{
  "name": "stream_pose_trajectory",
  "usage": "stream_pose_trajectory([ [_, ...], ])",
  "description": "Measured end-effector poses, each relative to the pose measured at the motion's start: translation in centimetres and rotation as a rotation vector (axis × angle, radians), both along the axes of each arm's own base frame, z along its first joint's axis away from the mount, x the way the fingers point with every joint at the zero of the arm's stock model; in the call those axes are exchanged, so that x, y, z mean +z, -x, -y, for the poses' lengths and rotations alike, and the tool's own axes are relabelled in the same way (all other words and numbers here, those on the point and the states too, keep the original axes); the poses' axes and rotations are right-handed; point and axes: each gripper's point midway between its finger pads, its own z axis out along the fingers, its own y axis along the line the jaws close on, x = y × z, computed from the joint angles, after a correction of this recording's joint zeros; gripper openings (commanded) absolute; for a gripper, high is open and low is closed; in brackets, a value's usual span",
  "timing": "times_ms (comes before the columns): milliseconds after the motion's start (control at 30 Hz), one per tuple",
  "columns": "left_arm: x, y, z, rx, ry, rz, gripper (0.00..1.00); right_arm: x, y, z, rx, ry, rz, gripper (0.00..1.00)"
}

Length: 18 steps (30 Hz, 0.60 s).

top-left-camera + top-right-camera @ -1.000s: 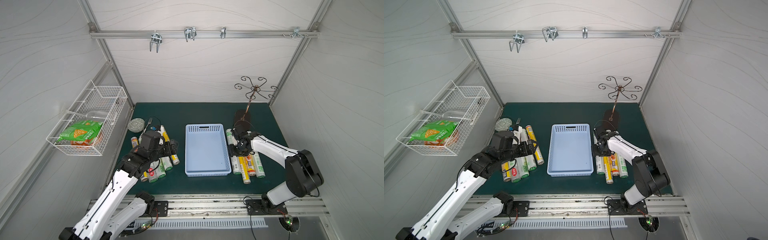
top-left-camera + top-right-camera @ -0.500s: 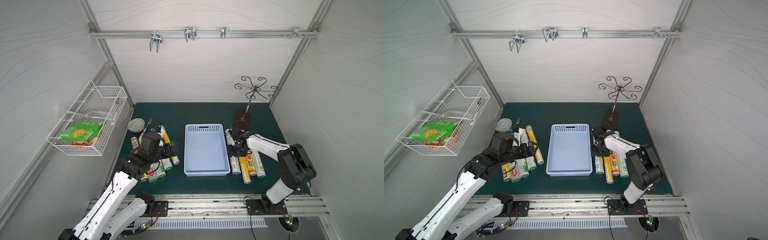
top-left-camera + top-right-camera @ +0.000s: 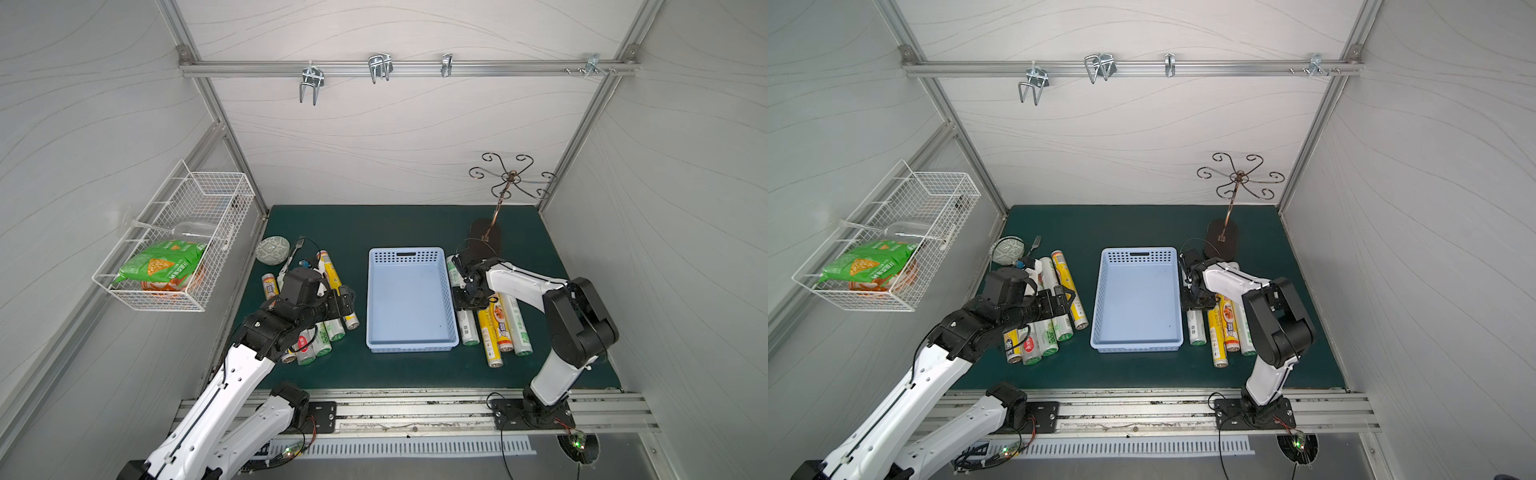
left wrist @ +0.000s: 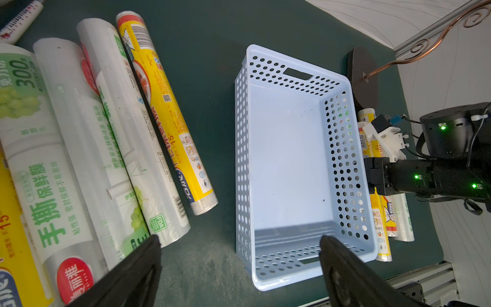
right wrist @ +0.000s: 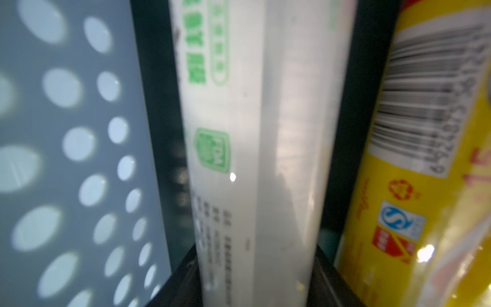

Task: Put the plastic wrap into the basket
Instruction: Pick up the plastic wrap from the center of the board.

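My right pincer (image 3: 468, 296) hugged the white-green roll (image 5: 252, 133), left pincer (image 4: 239, 239) wide; roll lay between basket (image 3: 409, 252) wall and yellow roll (image 5: 425, 186), lift could snag either

The empty blue basket (image 3: 1137, 299) is sitting on the green surface (image 3: 1142, 226) between two groups of plastic wrap rolls (image 3: 1065, 277). The right hand (image 3: 1192, 301) is hanging low over a white-green roll (image 3: 1196, 329) just beside the basket.
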Motion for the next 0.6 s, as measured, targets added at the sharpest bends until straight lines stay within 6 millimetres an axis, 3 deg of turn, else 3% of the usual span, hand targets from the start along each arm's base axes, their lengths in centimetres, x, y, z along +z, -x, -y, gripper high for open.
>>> stream_pose_trajectory([
  [267, 1.2, 1.2, -1.4, 0.034, -0.014, 0.053, 0.96, 1.8, 0.4, 0.9, -0.019, 0.048, -0.014, 0.43],
  [433, 1.1, 1.5, -1.9, 0.053, -0.025, 0.047, 0.93, 5.1, 0.2, 1.4, -0.034, 0.057, 0.042, 0.41],
  [600, 1.6, 1.9, -2.4, 0.075, -0.01, 0.074, 0.94, 9.4, -0.2, -0.1, -0.026, 0.0, 0.12, 0.4],
])
